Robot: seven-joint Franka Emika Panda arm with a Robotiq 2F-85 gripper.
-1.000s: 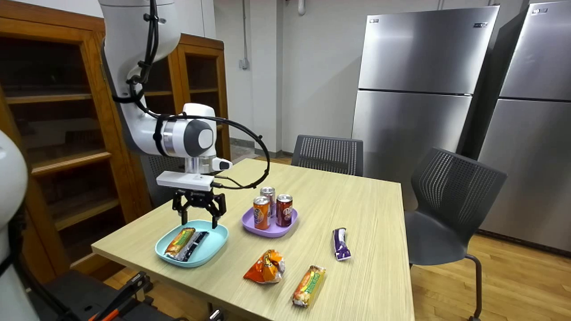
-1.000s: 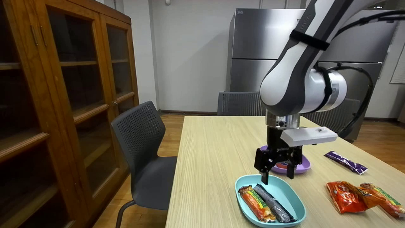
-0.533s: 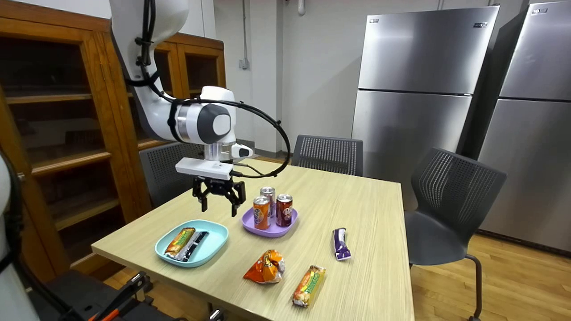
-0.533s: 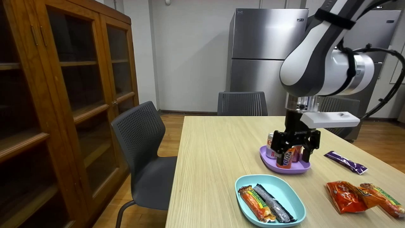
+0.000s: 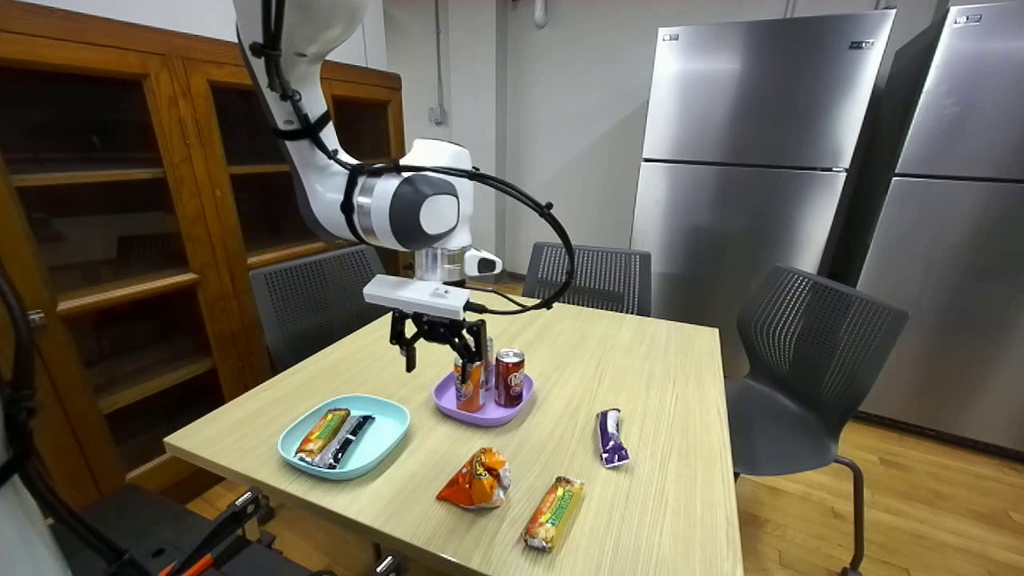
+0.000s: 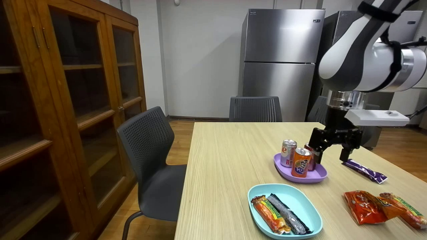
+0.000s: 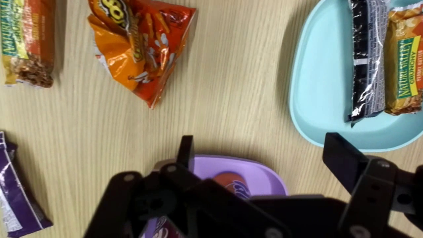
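My gripper (image 5: 438, 364) is open and empty in the air. It also shows in an exterior view (image 6: 331, 157) and in the wrist view (image 7: 259, 147). Nearest is the purple plate (image 6: 315, 178) with an orange Fanta can (image 6: 301, 163), a silver can (image 6: 287, 153) and a dark red can (image 5: 510, 380). In an exterior view one finger covers part of the Fanta can; contact does not show. The teal plate (image 7: 324, 99) holds a granola bar (image 7: 406, 66) and a black-and-silver wrapped bar (image 7: 368, 66). The wrist view shows only parts of the purple plate and cans.
An orange Cheetos bag (image 7: 145, 43), a second granola bar (image 5: 554, 516) and a purple wrapped bar (image 5: 612, 440) lie on the wooden table (image 6: 227, 173). Chairs (image 5: 800, 376) stand around it. A wooden cabinet (image 6: 100, 100) and steel refrigerators (image 5: 744, 200) stand beyond.
My gripper has risen from above the teal plate and moved rightward in both exterior views, to near the purple plate. Its fingers have stayed open. The plates, cans and snacks have not moved.
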